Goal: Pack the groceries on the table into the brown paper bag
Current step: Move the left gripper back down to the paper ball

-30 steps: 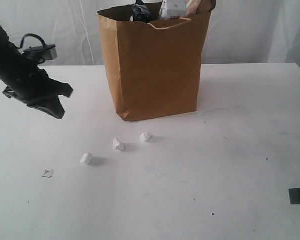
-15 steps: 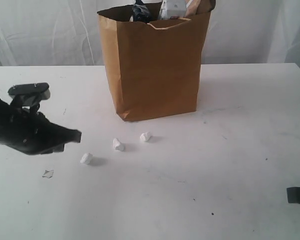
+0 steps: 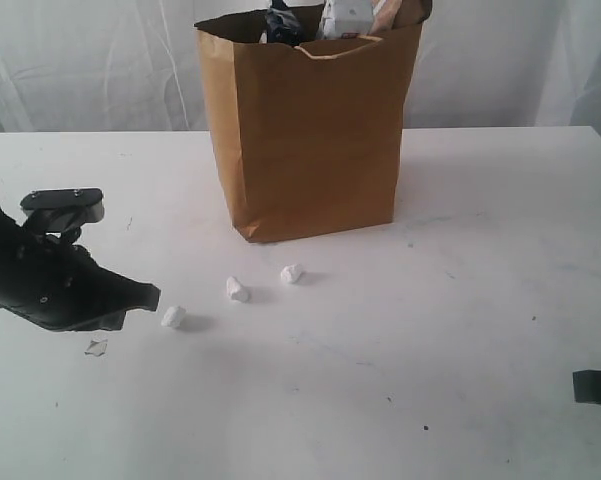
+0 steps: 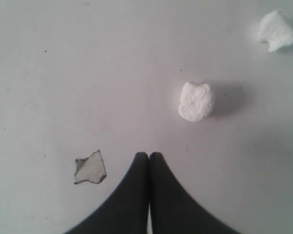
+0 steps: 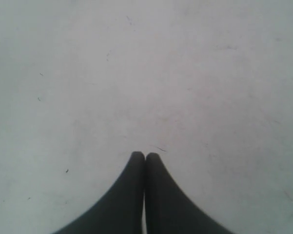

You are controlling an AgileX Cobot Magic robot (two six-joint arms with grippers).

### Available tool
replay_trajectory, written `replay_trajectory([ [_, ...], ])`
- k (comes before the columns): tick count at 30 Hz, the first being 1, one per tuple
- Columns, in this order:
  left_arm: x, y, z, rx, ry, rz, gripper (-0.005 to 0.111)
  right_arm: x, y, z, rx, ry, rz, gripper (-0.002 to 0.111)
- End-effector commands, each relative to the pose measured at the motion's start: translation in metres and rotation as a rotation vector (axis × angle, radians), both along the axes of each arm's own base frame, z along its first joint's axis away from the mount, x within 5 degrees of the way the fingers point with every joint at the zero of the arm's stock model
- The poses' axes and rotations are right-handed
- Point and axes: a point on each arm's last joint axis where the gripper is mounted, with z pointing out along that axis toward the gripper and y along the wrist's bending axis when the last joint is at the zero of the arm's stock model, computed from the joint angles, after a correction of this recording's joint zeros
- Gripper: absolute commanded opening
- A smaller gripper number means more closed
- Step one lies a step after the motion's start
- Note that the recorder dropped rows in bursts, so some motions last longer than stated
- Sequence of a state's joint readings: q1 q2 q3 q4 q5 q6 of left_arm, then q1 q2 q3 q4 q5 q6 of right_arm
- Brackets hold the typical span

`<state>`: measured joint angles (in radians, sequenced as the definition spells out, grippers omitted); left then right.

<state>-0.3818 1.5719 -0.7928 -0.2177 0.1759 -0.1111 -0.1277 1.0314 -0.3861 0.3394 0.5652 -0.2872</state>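
The brown paper bag [image 3: 310, 130] stands upright at the back middle of the white table [image 3: 460, 300]. Groceries poke out of its top: a dark packet [image 3: 280, 22] and a white carton [image 3: 345, 15]. My left gripper [image 3: 152, 295] hovers low over the table at the left, shut and empty, its tip close to a small white lump [image 3: 173, 317]. In the left wrist view the left gripper [image 4: 148, 155] has its fingers pressed together, with the white lump [image 4: 196, 101] just beyond. My right gripper [image 5: 145, 155] is shut over bare table; only a dark part of it shows at the exterior view's right edge.
Two more white lumps [image 3: 238, 290] [image 3: 292, 273] lie in front of the bag. A torn scrap of paper [image 3: 96, 347] lies near the left gripper, seen as the scrap [image 4: 90, 168] in the left wrist view. A white curtain hangs behind the table.
My left arm has come down from a raised pose at the far left to just above the table, then shifted slightly. The bag, lumps and right gripper stay put.
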Motion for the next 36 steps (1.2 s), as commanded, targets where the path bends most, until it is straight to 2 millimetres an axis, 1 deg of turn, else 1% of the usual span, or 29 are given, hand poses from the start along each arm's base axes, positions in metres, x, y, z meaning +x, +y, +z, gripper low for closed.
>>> replay_trajectory([
  [1, 0.004, 0.0, 0.004, 0.005, -0.078, -0.014, 0.0, -0.001, 0.0, -0.002, 0.008, 0.002, -0.01, 0.0],
  [3, 0.007, 0.0, 0.006, 0.044, -0.143, -0.073, 0.0, -0.001, 0.0, -0.002, 0.008, 0.002, -0.01, 0.0],
  [5, 0.008, 0.001, 0.006, 0.097, -0.181, -0.16, 0.007, -0.001, 0.0, -0.002, 0.008, 0.004, -0.009, 0.0],
  [7, 0.007, 0.001, 0.006, 0.133, -0.19, -0.225, 0.024, -0.001, 0.0, -0.002, 0.008, 0.004, -0.009, 0.0],
  [8, 0.007, 0.001, 0.006, 0.137, -0.187, -0.234, 0.038, -0.001, 0.0, -0.002, 0.008, 0.004, -0.009, 0.0],
  [11, 0.007, 0.0, 0.006, 0.115, -0.183, -0.207, 0.071, -0.001, 0.0, -0.002, 0.008, 0.004, -0.009, 0.0],
  [13, 0.008, 0.0, 0.007, 0.086, -0.183, -0.17, 0.083, -0.001, 0.0, -0.002, 0.008, 0.002, -0.01, 0.0],
  [14, 0.008, -0.001, 0.007, 0.075, -0.184, -0.157, 0.085, -0.001, 0.0, -0.002, 0.008, 0.002, -0.01, 0.0],
  [17, 0.011, -0.003, 0.01, 0.049, -0.224, -0.127, 0.084, -0.001, 0.0, -0.002, 0.008, 0.002, -0.01, 0.0],
  [21, 0.011, -0.017, 0.011, 0.038, -0.293, -0.155, 0.083, -0.001, 0.0, -0.002, 0.008, 0.002, -0.01, 0.0],
  [24, 0.009, -0.035, 0.006, 0.038, -0.285, -0.216, 0.08, -0.001, 0.0, -0.002, 0.008, 0.002, -0.01, 0.0],
  [26, 0.009, -0.047, 0.001, 0.07, -0.288, -0.295, 0.08, -0.001, 0.0, -0.002, 0.008, 0.002, -0.01, 0.0],
  [28, 0.01, -0.053, -0.005, 0.092, -0.284, -0.34, 0.08, -0.001, 0.0, -0.002, 0.008, 0.005, -0.009, 0.0],
  [36, 0.01, -0.055, -0.024, 0.117, -0.208, -0.36, 0.08, -0.003, 0.001, -0.003, 0.016, 0.028, -0.002, 0.0],
])
